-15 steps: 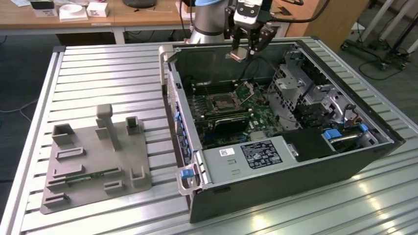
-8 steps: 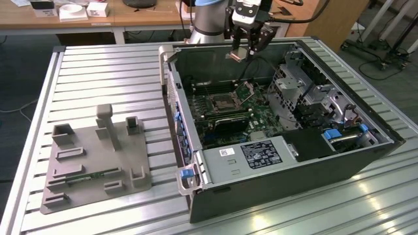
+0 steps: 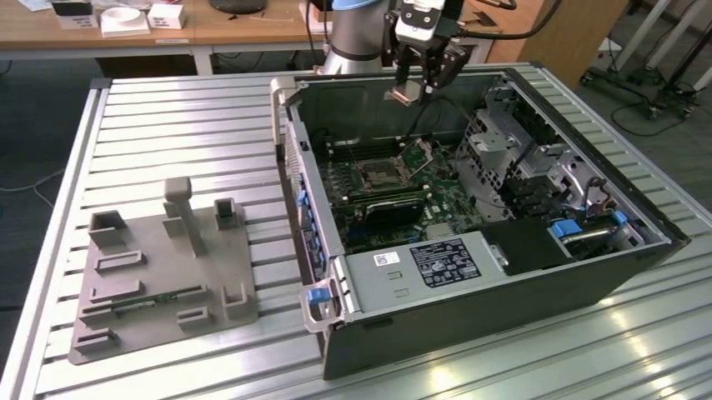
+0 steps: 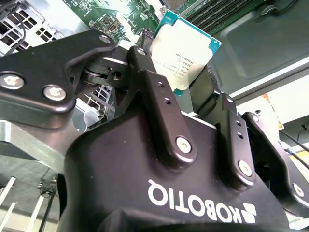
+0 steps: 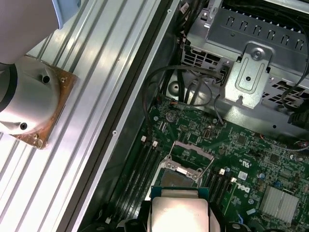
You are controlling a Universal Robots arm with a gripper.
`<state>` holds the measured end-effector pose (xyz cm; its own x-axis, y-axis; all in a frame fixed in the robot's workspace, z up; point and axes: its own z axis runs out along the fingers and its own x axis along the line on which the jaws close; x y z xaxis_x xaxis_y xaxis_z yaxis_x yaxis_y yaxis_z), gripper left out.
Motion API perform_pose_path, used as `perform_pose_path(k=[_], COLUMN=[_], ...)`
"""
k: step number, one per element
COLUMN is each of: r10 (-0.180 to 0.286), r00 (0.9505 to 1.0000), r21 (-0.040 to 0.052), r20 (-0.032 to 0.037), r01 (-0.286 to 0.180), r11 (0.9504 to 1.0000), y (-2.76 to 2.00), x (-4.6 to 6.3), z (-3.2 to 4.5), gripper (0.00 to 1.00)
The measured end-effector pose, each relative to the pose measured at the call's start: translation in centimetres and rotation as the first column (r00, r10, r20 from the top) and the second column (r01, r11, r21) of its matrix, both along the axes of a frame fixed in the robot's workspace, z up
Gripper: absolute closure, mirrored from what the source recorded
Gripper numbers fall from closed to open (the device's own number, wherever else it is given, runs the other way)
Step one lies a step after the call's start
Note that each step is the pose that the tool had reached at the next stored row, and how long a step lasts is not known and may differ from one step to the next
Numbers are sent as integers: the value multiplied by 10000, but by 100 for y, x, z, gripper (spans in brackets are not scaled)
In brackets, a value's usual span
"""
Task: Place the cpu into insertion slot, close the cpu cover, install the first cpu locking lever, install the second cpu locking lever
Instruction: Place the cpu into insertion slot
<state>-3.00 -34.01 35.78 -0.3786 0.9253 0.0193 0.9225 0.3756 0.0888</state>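
The cpu (image 4: 186, 48) is being held in the air, clamped by two opposite edges between the black fingers (image 4: 161, 111) of the pincer (image 4: 176, 63). The pincer is closed down to the chip's width. In the second wrist view the chip is showing a pale metal face with a teal border.

In the exterior view the pincer (image 3: 409, 90) is hanging over the far end of the open computer case (image 3: 501, 308). The cpu (image 3: 403, 93) is sitting at its tip, well above the board and apart from it.

The insertion slot (image 3: 373, 177) is lying uncovered on the green motherboard (image 3: 445, 204). The cpu cover (image 3: 418, 154) is standing raised on its hinge at the slot's edge toward the exterior view's right. In the first wrist view the cpu (image 5: 179, 212) is appearing just beside the slot (image 5: 176, 180), with the cover (image 5: 190, 157) tilting up behind it. The position of the locking levers cannot be told.

A perforated metal drive cage (image 5: 251, 72) is standing beside the motherboard (image 5: 241, 154), with black cables looping between them. A grey box with a white label (image 3: 428, 265) is occupying the near end of the case.

The case is lying on its side on a slatted metal desk (image 3: 167, 133). A grey fixture plate (image 3: 162, 275) is resting well apart, toward the exterior view's left. The arm's base (image 3: 353, 42) is rising behind the case.
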Motion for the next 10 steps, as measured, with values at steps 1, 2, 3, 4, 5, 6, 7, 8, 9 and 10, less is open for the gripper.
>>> perform_pose_path(k=[1, 2, 3, 4, 5, 6, 7, 8, 9, 10], r10=[0, -1, 0, -1, -6, -21, -47, -82, -119, -160], r00=[10000, 10000, 10000, 10000, 10000, 10000, 10000, 10000, 9999, 9999], r21=[0, 0, 0, 0, 0, 0, 0, 0, 0, 0], r20=[0, 0, 0, 0, 0, 0, 0, 0, 0, 0], r01=[0, 1, 0, 1, 6, 21, 47, 82, 119, 160], r11=[10000, 10000, 10000, 10000, 10000, 10000, 10000, 10000, 9999, 9999], y=[0, 0, 0, 0, 0, 0, 0, 0, 0, 0], x=[0, 0, 0, 0, 0, 0, 0, 0, 0, 0], z=[0, 0, 0, 0, 0, 0, 0, 0, 0, 0], gripper=[46, 46, 46, 46, 46, 46, 46, 46, 46, 46])
